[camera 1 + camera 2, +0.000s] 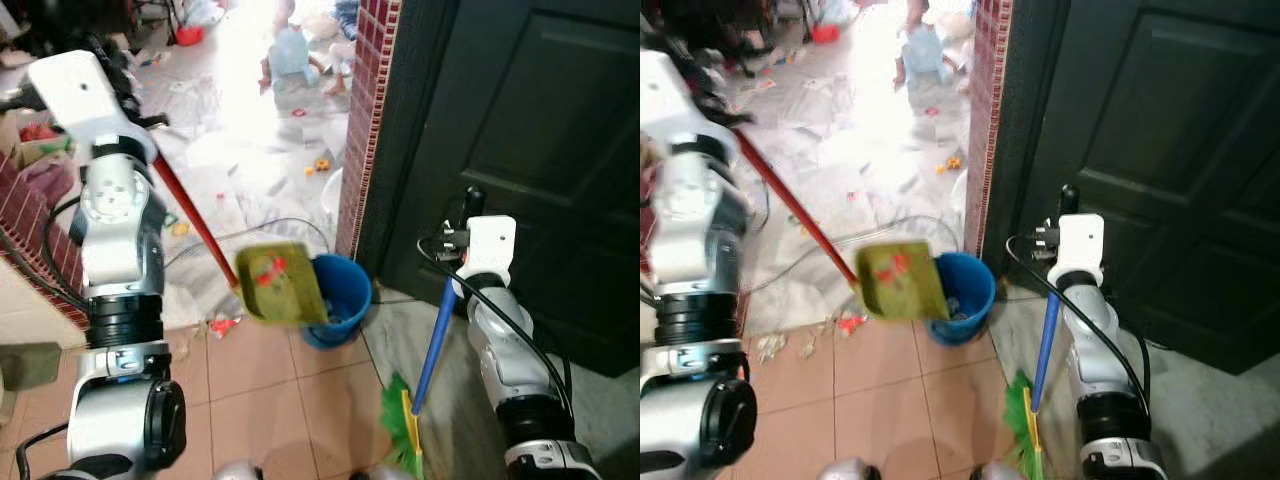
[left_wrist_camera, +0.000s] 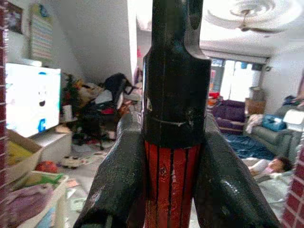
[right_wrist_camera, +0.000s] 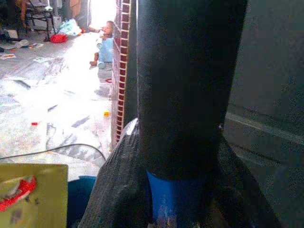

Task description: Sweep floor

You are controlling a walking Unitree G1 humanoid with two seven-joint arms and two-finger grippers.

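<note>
Olive dustpan [image 1: 277, 285] with red scraps, pinched by left gripper [image 2: 166, 156] on its red handle, tilted over the blue bucket [image 1: 345, 300]; right gripper [image 3: 178, 156] pinching broom [image 1: 425, 370] beside bucket; risk: scraps spilling past rim.

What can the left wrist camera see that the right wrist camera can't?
The left wrist view has a bright screen with a cartoon face and a ceiling fan. The right wrist view has the dark door, round blue plastic bucket and flat yellow-green dustpan. In both, two black fingers clamp a handle: red dustpan handle, blue broom handle.
</note>
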